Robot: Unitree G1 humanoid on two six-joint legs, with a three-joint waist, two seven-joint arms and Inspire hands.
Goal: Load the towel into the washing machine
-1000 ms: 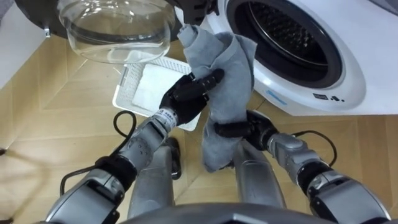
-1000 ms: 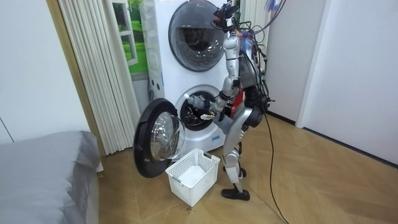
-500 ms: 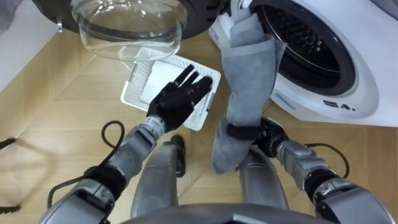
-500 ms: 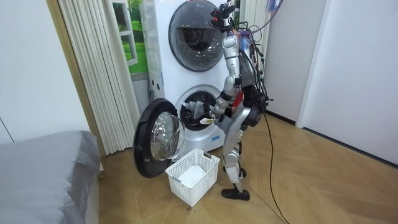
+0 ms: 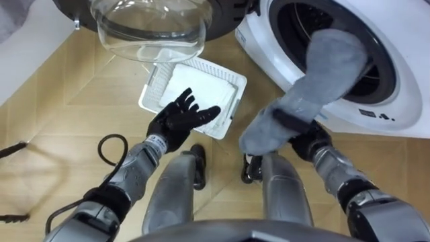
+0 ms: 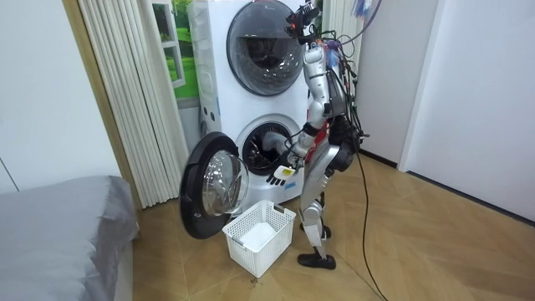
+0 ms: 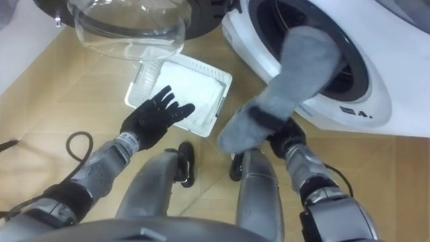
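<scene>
Left robot hand [image 5: 178, 121] let go; towel [image 5: 316, 81] top now reaches into drum [image 5: 295, 30].

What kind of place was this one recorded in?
Likely a home laundry corner in a bedroom: stacked white front-loading washing machines, a white plastic laundry basket on wooden parquet floor, a grey bed. The right robot hand holds a grey towel at the lower drum.

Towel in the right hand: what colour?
Plain grey towel, no pattern; left eye view shows it best, held by the right hand.
</scene>
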